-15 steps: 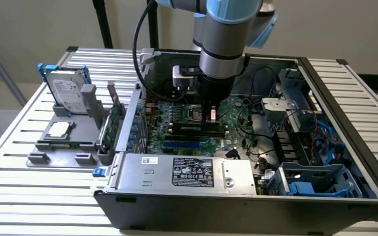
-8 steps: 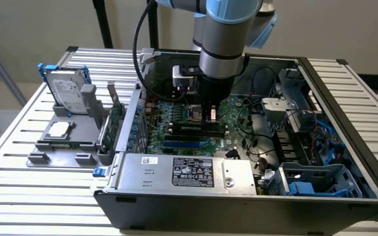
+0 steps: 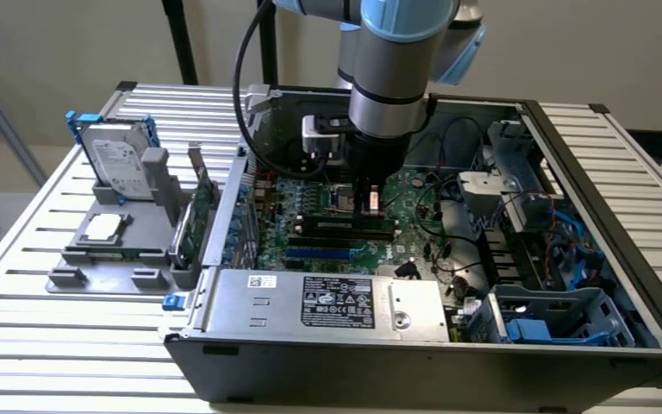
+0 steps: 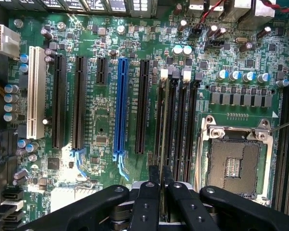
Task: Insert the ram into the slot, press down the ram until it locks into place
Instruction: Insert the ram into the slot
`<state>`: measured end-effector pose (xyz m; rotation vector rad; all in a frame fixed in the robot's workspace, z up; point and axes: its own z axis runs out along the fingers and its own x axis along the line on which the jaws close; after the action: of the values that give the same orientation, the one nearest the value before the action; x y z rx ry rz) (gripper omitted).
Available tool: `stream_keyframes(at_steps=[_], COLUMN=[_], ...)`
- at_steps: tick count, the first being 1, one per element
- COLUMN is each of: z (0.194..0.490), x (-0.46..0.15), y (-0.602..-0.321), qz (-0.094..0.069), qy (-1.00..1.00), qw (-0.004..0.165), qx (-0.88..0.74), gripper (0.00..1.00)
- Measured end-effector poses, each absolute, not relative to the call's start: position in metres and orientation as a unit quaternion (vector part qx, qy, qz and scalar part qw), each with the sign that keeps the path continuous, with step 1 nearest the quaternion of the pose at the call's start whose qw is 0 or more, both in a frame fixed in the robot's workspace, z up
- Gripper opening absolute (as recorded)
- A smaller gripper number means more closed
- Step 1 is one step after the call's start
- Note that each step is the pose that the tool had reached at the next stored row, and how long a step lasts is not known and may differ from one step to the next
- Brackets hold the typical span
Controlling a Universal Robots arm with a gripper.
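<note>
i've got the hand [image 4: 161, 185] clamped on the ram [image 4: 162, 125], edge-on along the slot [image 4: 164, 76]; can't tell whether it's fully seated.

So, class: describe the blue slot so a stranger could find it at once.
Start at the open computer case, then its green motherboard. In its row of long parallel slots, find the blue slot: it alone is blue, standing between black slots, with a white slot at the end.

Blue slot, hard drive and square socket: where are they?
blue slot [image 4: 120, 106], wrist view, middle of its long body
hard drive [image 3: 118, 159], exterior view, on its silver top face
square socket [image 4: 233, 166], wrist view, centre of its pin field
</note>
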<state>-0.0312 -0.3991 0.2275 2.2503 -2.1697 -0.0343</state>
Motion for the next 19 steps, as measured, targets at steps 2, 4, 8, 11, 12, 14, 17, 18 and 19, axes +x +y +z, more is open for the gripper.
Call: stream_keyframes(at_steps=[2,4,8,11,12,14,17,18,19], z=[0.2275,0.2275,0.227,0.2269,0.2268,0.2267,0.2263,0.2262,0.2261], x=[-0.0312,-0.0312,-0.0311,-0.0312,-0.0312,-0.0312,-0.0312,-0.0312,-0.0312], y=[-0.3991,-0.3991,-0.3989,-0.3986,-0.3985,-0.3985,-0.3985,-0.3985,-0.3985], qz=[-0.011,-0.011,-0.011,-0.011,-0.011,-0.011,-0.011,-0.011,-0.011], qy=[-0.692,-0.692,-0.692,-0.692,-0.692,-0.692,-0.692,-0.692,-0.692], qw=[0.008,0.008,0.008,0.008,0.008,0.008,0.008,0.008,0.008], qx=[0.721,0.722,0.722,0.722,0.722,0.722,0.722,0.722,0.722], gripper=[0.13,0.13,0.13,0.13,0.13,0.13,0.13,0.13,0.13])
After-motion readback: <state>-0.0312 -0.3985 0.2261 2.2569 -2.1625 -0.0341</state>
